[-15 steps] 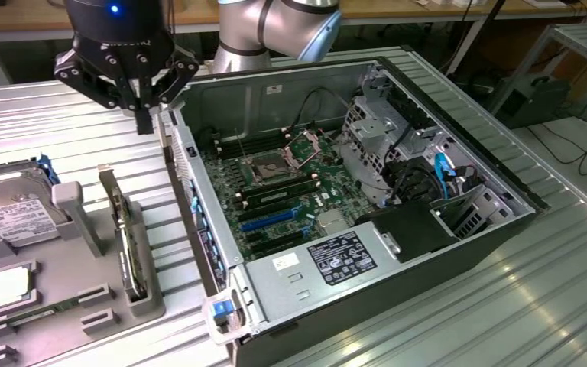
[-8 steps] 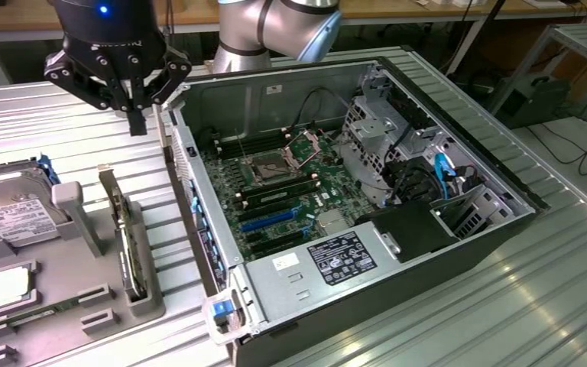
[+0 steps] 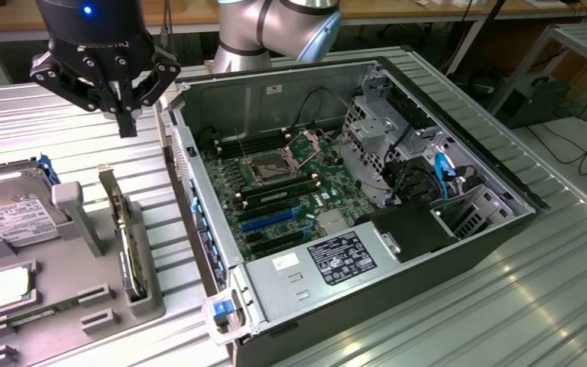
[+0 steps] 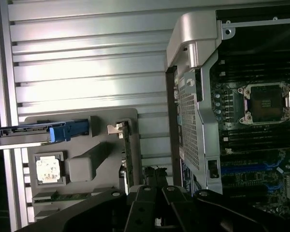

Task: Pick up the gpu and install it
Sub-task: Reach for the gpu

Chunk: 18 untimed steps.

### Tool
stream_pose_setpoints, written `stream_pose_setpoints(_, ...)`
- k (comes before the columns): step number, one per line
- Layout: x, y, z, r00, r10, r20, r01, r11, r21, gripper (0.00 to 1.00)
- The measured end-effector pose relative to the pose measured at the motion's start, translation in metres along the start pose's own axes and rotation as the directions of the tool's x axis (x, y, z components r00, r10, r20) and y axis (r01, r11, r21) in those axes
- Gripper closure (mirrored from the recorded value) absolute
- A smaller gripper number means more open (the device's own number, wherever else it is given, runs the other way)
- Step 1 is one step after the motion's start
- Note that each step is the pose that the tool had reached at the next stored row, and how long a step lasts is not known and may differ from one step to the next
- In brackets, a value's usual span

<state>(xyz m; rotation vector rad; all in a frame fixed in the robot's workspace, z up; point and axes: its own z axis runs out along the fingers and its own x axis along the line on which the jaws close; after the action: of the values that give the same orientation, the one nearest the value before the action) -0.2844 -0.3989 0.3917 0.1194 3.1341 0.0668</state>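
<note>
GPU (image 3: 123, 237) upright on its long edge in a slot of the grey holder (image 3: 64, 267); gripper (image 3: 126, 126) pinched tight, holding nothing.

Card sits along the holder side nearest the open PC case (image 3: 273, 88), edge-on and thin in the wrist view, w/ a silver bracket tab at one end. Not touched by anything but its slot. Gripper hangs in the air clear of the card, fingers together pointing down at the ribbed metal table (image 3: 426, 321). Same holder also carries a hard drive (image 3: 8, 210) w/ blue rails, a CPU chip (image 3: 8, 284) lying flat, and a green memory stick (image 3: 39, 312). Case lies on its side at the exterior view's right of the holder, side panel off, motherboard (image 3: 283, 199) and bare CPU socket (image 3: 273, 164) exposed, blue slots near the case's rear wall.
</note>
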Motion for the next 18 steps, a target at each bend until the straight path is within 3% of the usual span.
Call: stream_pose_setpoints(18,0.021,-0.0016,0.0001,1.0000,0.000,-0.0032,0.000,1.0000,0.0002,0.89)
